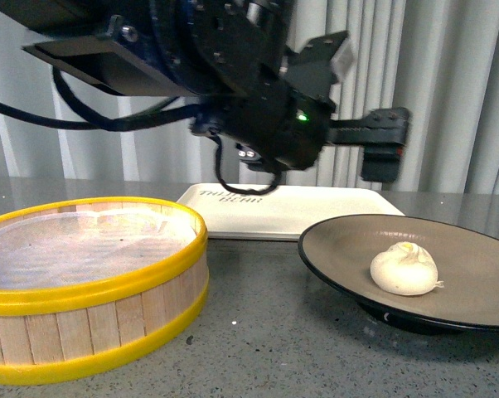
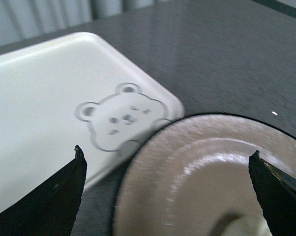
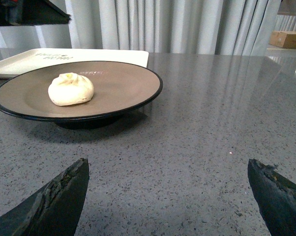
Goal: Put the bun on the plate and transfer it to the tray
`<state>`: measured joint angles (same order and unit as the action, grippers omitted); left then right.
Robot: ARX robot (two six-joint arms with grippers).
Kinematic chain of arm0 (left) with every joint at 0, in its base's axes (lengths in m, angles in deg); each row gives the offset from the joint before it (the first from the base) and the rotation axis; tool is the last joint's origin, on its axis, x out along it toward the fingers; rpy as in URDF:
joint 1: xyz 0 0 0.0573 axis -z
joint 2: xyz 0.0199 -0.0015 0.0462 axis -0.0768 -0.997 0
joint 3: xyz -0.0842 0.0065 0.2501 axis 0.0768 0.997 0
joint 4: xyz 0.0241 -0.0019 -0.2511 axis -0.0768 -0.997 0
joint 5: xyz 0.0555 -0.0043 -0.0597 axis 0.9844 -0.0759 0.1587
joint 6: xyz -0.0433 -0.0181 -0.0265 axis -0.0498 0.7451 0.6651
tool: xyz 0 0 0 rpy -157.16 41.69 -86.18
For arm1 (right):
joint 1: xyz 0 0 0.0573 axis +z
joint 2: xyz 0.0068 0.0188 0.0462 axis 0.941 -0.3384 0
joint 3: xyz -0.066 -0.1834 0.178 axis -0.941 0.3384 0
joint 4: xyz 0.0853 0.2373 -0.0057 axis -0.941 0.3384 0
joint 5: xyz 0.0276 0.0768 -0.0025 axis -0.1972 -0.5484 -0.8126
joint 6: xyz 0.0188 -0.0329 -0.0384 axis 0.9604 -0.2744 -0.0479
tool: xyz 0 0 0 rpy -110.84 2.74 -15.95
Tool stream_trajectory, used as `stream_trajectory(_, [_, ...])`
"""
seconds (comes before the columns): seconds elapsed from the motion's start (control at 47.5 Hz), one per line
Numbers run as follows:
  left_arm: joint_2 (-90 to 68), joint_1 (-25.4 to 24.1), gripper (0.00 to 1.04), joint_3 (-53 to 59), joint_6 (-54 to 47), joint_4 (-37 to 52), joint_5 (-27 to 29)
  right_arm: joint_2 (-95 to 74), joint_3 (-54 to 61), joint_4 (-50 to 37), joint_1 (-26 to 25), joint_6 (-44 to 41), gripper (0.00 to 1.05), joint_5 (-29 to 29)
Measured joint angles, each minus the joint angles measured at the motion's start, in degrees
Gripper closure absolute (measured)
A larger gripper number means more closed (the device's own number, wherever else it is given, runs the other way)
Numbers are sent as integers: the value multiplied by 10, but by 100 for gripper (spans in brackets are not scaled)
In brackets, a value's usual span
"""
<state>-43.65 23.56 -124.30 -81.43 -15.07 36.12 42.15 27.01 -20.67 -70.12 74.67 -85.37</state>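
The off-white pleated bun [image 1: 405, 269] lies on the beige, black-rimmed plate [image 1: 473, 274] at the right of the table. Behind the plate sits the cream tray [image 1: 316, 211] with dark lettering. My left gripper [image 2: 166, 162] hangs open above the plate [image 2: 197, 172], near its edge by the tray's bear drawing [image 2: 121, 118]. Only a sliver of the bun [image 2: 244, 228] shows there. My right gripper [image 3: 167, 169] stands open low over bare tabletop, apart from the plate [image 3: 123, 83], with the bun [image 3: 71, 89] and tray [image 3: 49, 58] beyond it.
A yellow-rimmed wooden steamer basket [image 1: 84, 282] with a white liner stands at the front left. The left arm's dark body [image 1: 258, 99] hangs over the table's middle. The tabletop [image 1: 274, 332] is grey stone. Curtains close the back, and a cardboard box [image 3: 288, 38] lies far off.
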Motion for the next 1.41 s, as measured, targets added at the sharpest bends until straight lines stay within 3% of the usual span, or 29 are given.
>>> stream_trajectory(0.315, [52,-151,7,54,37,20,72,0,0,0,0,0,8,0])
stream_trajectory(0.547, [85,-168,7,81,38,33,83,0,0,0,0,0,8,0])
stream_trajectory(0.568, [87,-165,10,92,34,55,96,0,0,0,0,0,8,0])
stream_trajectory(0.61, [102,-163,19,143,31,141,176,0,0,0,0,0,8,0])
stream_trajectory(0.673, [129,-164,27,209,28,215,205,0,0,0,0,0,8,0])
stream_trajectory(0.82, [224,-186,53,385,25,335,204,0,0,0,0,0,8,0])
stream_trajectory(1.115, [342,-215,101,625,26,432,173,0,0,0,0,0,8,0])
stream_trajectory(1.409, [453,-241,101,776,23,470,154,0,0,0,0,0,8,0])
